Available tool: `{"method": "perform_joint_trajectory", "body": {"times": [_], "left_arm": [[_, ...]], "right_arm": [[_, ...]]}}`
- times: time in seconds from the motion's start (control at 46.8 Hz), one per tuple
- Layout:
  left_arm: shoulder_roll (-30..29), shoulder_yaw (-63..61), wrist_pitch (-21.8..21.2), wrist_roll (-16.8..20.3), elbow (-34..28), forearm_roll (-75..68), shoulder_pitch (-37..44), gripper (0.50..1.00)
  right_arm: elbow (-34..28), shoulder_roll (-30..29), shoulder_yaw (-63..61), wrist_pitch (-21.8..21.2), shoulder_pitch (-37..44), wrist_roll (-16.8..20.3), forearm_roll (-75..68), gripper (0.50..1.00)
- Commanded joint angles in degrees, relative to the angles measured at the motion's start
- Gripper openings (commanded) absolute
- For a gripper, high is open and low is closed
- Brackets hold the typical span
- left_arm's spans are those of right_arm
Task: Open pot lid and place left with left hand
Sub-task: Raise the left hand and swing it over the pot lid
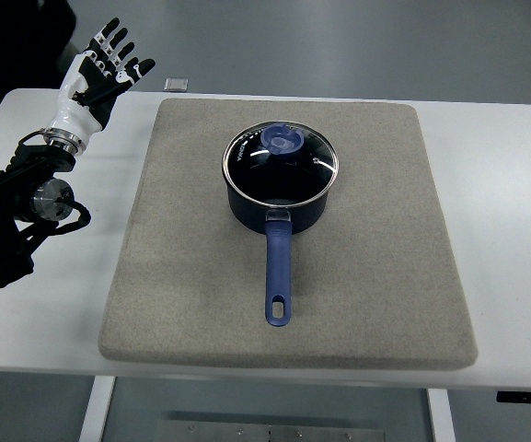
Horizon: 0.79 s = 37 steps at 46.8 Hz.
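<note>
We note the left hand (pixel 99 66) with fingers (pixel 110 39) spread, holding nothing; pot (pixel 280 189) and glass lid (pixel 281 164) (still seated) well right of them, on the bench (pixel 504 184) mat (pixel 182 276).

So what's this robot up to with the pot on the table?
Nothing is being handled yet. A blue saucepan sits on a grey mat on the white table, its glass lid on top and its long handle pointing toward the robot. The robot's left hand is raised at the table's far left corner, fingers spread and holding nothing, well away from the pot. The right arm is not in view. The lid has not been lifted off.
</note>
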<state>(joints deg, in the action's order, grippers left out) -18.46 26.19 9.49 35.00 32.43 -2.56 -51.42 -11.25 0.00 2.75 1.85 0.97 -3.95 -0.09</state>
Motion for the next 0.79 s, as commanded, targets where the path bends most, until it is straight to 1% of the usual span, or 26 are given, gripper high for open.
{"method": "perform_joint_trajectory", "body": {"times": [0.0,0.15,0.321,0.556,0.62,0.77], "left_arm": [[0.00,0.00,0.00,0.00,0.00,-0.08,0.00,0.990],[0.53,0.00,-0.09,0.00,-0.35,0.01,0.00,0.990],[1.40,0.09,-0.09,0.00,-2.81,0.01,-0.70,0.992],[1.67,-0.35,0.00,0.00,-4.05,-0.87,-1.84,0.992],[1.58,-1.75,-0.09,0.00,-4.13,-3.32,-2.90,0.992],[0.88,-4.83,-0.26,0.00,-2.73,-14.13,-5.45,0.990]], "right_arm": [[0.00,0.00,0.06,0.00,0.00,0.00,0.00,0.917],[0.00,0.00,-0.03,0.00,0.00,0.00,0.00,0.917],[0.00,0.00,-0.03,0.00,0.00,0.00,0.00,0.917],[0.00,0.00,-0.03,0.00,0.00,0.00,0.00,0.917],[0.00,0.00,0.06,0.00,0.00,0.00,0.00,0.917],[0.00,0.00,0.06,0.00,0.00,0.00,0.00,0.917]]}}
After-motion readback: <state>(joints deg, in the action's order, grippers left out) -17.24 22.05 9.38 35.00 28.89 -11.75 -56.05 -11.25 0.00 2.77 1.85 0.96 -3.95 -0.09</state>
